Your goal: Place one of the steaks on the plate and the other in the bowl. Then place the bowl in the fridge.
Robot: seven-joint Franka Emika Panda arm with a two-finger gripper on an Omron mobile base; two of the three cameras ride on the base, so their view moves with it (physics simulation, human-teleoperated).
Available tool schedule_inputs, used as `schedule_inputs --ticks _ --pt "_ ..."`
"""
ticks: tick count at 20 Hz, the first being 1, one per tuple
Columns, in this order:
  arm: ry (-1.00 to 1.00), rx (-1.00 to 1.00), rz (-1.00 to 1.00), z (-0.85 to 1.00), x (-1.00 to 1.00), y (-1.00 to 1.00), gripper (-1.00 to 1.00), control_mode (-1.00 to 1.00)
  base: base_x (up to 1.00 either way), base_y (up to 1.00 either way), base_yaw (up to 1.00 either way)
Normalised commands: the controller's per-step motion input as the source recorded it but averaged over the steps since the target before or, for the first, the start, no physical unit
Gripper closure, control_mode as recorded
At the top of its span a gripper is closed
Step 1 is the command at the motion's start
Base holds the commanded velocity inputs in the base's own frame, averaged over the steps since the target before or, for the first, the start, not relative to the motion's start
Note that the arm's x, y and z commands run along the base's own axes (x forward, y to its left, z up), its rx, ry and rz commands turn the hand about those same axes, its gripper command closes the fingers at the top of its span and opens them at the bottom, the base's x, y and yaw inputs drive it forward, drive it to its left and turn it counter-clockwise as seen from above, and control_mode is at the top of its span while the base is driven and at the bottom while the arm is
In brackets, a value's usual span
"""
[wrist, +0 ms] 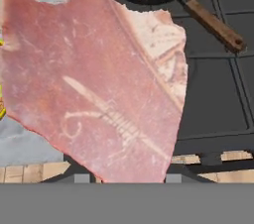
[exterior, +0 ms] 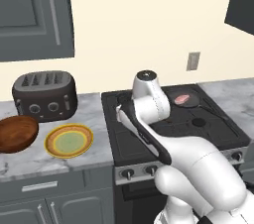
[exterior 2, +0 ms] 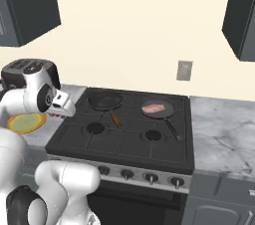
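Observation:
One steak (wrist: 99, 89), pinkish-red with white marbling, hangs close in front of the hand camera, and my gripper (wrist: 124, 177) is shut on its lower edge. In the right base view the hand (exterior 2: 61, 104) hovers over the stove's left edge, beside the yellow-rimmed plate (exterior 2: 24, 122). The plate (exterior: 69, 140) lies on the counter with the brown wooden bowl (exterior: 17, 134) to its left, both with nothing on them. The other steak (exterior: 182, 99) (exterior 2: 153, 108) lies in the back right frying pan (exterior 2: 162, 112). The fridge is out of view.
An empty black pan (exterior 2: 105, 100) with a wooden handle (wrist: 214, 26) sits on the back left burner. A dark toaster (exterior: 44, 94) stands behind the bowl and plate. Marble counter (exterior 2: 224, 139) lies to the right of the black stove (exterior: 198, 129).

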Motion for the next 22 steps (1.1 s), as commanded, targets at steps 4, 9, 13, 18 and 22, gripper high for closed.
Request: schedule_inputs --ticks 4,9,13,18,22 --pt "0.00 0.00 0.00 0.00 0.00 0.00 1.00 1.00 -0.05 0.90 -0.04" --pt "0.00 0.00 0.00 0.00 0.00 0.00 1.00 1.00 -0.03 0.95 -0.04" --pt "0.00 0.00 0.00 0.00 0.00 0.00 1.00 1.00 0.00 0.87 -0.05" --pt "0.00 0.00 0.00 0.00 0.00 0.00 1.00 1.00 0.05 0.62 -0.01" --pt "0.00 0.00 0.00 0.00 0.00 0.00 1.00 1.00 0.26 0.06 0.00"
